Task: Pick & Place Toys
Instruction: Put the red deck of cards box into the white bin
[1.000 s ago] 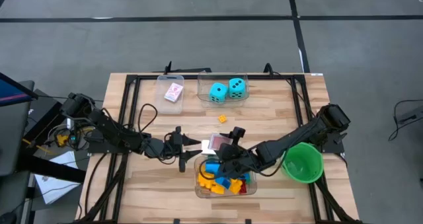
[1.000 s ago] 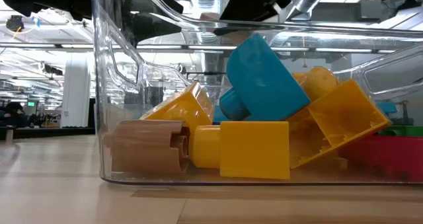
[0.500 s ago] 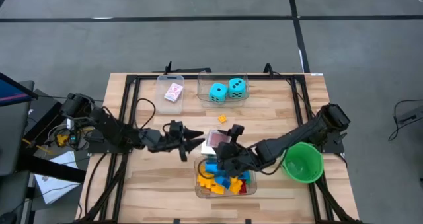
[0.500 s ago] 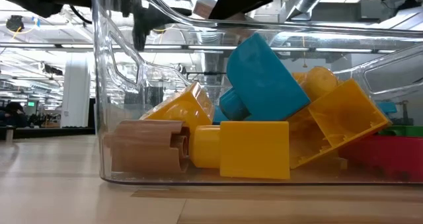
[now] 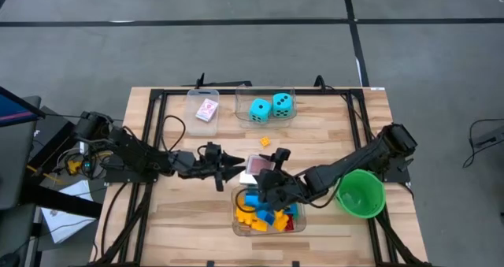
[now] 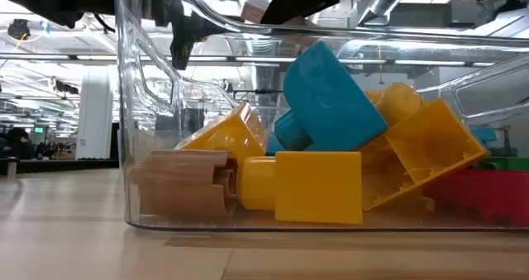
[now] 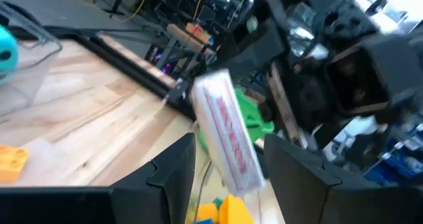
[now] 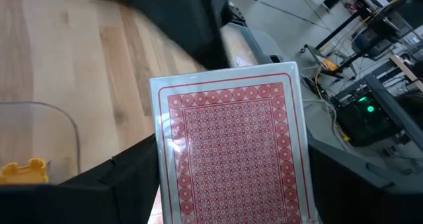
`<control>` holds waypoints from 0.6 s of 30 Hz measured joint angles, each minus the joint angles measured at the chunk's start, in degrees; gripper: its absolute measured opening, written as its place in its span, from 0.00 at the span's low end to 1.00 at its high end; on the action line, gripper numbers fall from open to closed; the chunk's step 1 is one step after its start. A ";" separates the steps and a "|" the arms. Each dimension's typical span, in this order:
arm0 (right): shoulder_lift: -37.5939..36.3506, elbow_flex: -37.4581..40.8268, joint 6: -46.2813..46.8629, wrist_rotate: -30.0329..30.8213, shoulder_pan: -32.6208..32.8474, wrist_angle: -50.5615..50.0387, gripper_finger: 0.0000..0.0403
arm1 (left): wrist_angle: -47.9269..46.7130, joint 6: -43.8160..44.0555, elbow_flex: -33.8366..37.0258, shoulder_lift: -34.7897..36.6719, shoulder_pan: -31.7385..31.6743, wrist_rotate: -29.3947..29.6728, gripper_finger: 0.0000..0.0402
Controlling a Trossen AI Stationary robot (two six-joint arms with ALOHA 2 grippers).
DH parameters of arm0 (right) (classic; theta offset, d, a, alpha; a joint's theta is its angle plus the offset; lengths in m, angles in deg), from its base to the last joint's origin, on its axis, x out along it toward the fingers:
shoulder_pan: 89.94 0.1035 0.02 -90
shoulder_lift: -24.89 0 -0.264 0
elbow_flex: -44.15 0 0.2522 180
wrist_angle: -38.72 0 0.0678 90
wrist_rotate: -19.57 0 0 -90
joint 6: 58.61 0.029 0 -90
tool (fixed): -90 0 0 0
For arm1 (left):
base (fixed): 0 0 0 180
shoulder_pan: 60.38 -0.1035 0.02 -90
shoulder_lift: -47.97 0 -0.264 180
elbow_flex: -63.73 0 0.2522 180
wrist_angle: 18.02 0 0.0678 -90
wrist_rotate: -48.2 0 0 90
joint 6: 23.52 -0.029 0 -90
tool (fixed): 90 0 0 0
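A pink-backed pack of cards point(image 5: 257, 167) hangs above the table's middle, just beyond the clear tub point(image 5: 303, 224) of blue, yellow and red bricks point(image 5: 266, 213). My right gripper point(image 5: 269, 172) is shut on the pack. My left gripper point(image 5: 236, 169) points level at the pack from the left. In the left wrist view the pack point(image 7: 226, 137) shows edge-on between its open fingers point(image 7: 177, 166). An orange brick point(image 5: 265, 142) lies loose on the table. My right gripper pinches the pack by its two long edges point(image 8: 162, 159) between its two fingers, across its width. It comes slanting down from the table's right, and the patterned back faces the wrist camera. The pack is lifted clear of the table. My left gripper's fingertips are still just short of the pack.
At the far edge stand a clear tub with two cyan dice point(image 5: 272, 106) and a small tub with cards point(image 5: 205, 109). A green bowl point(image 5: 361, 193) sits at the right, under my right arm. The brick tub fills the low view point(image 6: 331, 148).
My left gripper has risen a little and has rolled about its pointing line. My right gripper and the pack have stayed about where they were.
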 joint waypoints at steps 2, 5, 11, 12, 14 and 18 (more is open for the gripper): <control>0.00 0.00 0.01 0.00 -0.04 0.01 0.77 | -0.45 0.00 -0.56 -1.10 0.00 0.02 0.44; 0.00 0.00 0.00 -0.05 -0.02 0.00 0.77 | -0.30 0.00 -2.57 -3.79 0.05 -1.30 0.44; 0.00 0.00 0.02 -0.12 0.08 -0.50 0.77 | -0.46 -1.21 -6.62 -8.34 -0.27 -1.57 0.44; 0.00 0.00 0.02 -0.14 0.07 -0.51 0.77 | -0.51 -1.24 -6.70 -8.52 -0.40 -1.58 0.44; 0.00 0.00 0.02 -0.20 0.15 -0.61 0.77 | -0.35 -1.23 -6.70 -8.57 -0.65 -1.55 0.44; 0.00 0.00 0.03 -0.23 0.15 -0.93 0.77 | -0.34 -1.23 -6.68 -8.57 -0.74 -1.50 0.44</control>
